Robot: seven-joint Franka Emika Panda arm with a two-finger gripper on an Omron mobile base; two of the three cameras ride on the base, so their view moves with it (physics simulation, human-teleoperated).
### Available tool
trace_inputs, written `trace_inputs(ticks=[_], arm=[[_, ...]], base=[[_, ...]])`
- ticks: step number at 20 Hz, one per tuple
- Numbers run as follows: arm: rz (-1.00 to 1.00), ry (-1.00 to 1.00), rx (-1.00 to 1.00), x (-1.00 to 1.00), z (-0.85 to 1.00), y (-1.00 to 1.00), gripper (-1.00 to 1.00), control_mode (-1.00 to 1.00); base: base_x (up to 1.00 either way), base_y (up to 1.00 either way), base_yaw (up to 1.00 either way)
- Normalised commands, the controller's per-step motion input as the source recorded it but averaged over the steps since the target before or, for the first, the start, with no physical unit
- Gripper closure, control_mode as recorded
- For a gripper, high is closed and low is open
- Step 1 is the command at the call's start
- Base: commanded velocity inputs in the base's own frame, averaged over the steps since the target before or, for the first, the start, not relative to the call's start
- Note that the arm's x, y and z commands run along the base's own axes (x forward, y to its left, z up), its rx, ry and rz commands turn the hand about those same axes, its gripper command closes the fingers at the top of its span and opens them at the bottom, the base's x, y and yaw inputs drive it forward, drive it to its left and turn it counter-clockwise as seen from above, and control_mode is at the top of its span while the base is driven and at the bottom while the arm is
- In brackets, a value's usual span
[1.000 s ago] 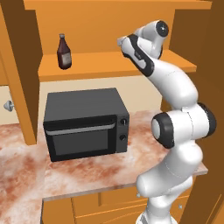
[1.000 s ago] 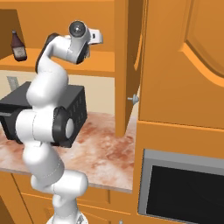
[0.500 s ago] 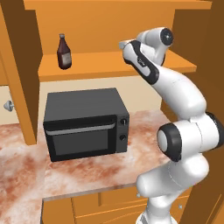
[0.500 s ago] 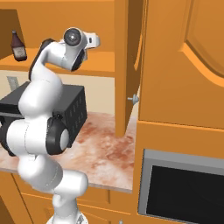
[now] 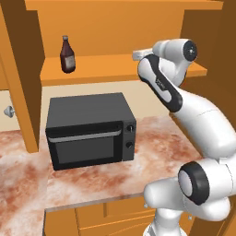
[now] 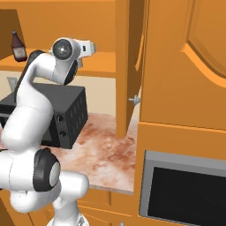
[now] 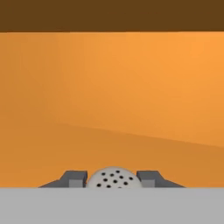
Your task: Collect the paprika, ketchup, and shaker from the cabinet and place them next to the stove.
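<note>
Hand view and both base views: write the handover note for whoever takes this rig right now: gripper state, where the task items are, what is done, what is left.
Gripper: shut on the shaker, whose perforated top sits between the fingertips, held up at the cabinet's shelf level.
Ketchup: standing upright at the left of the cabinet shelf, untouched.
Paprika: location unknown from these views.
Microwave: on the counter under the shelf.
Done: shaker grasped.
Left: carry the shaker to the stove side, then fetch the ketchup, and find the paprika.
</note>
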Motion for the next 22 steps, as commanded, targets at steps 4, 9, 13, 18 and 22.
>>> trace_inputs(ticks=[4,9,13,18,22], arm=[[0.0,-0.03,0.0,-1.0,0.0,0.0,1.0,-1.0],[0.0,-0.04,0.0,-0.99,0.0,-0.01,1.0,-1.0],[0.0,-0.02,0.0,-0.94,0.0,0.0,1.0,-1.0],[0.0,-0.03,0.0,-0.92,0.0,0.0,1.0,-1.0],[0.0,-0.01,0.0,-0.83,0.0,0.0,1.0,-1.0]], base=[[0.0,0.0,0.0],[0.0,0.0,0.0],[0.0,0.0,0.0],[0.0,0.0,0.0],[0.0,0.0,0.0]])
